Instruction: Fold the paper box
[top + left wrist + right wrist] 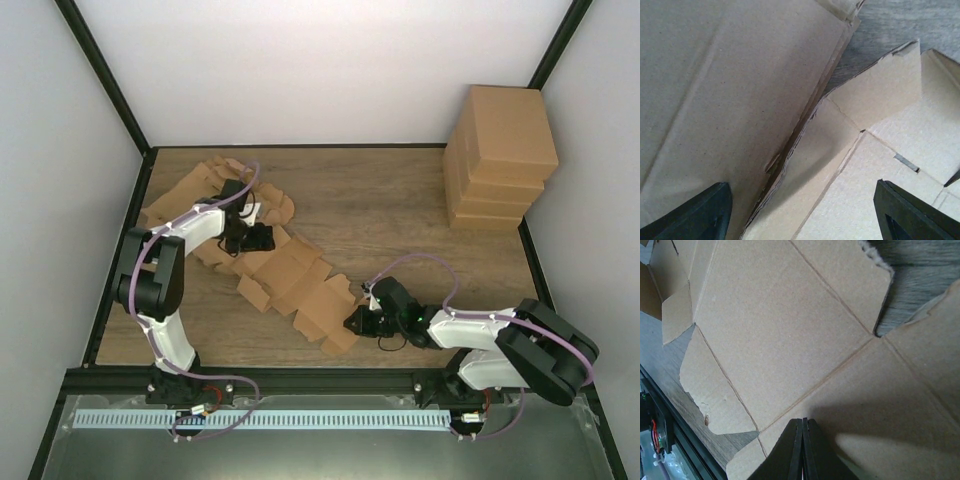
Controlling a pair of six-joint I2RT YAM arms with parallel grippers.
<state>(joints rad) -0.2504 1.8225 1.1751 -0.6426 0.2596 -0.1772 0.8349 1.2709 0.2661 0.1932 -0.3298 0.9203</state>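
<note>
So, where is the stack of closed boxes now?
In the top view, the stack of closed boxes stands in the far right corner of the table, apart from the flat cardboard sheet.

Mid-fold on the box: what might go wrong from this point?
1. The open left tool straddles the seam between the spare blanks pile and the working blank; closing may grab several sheets.
2. The right tool is shut over the blank's near end, apparently only pressing; the sheet may slide.
</note>
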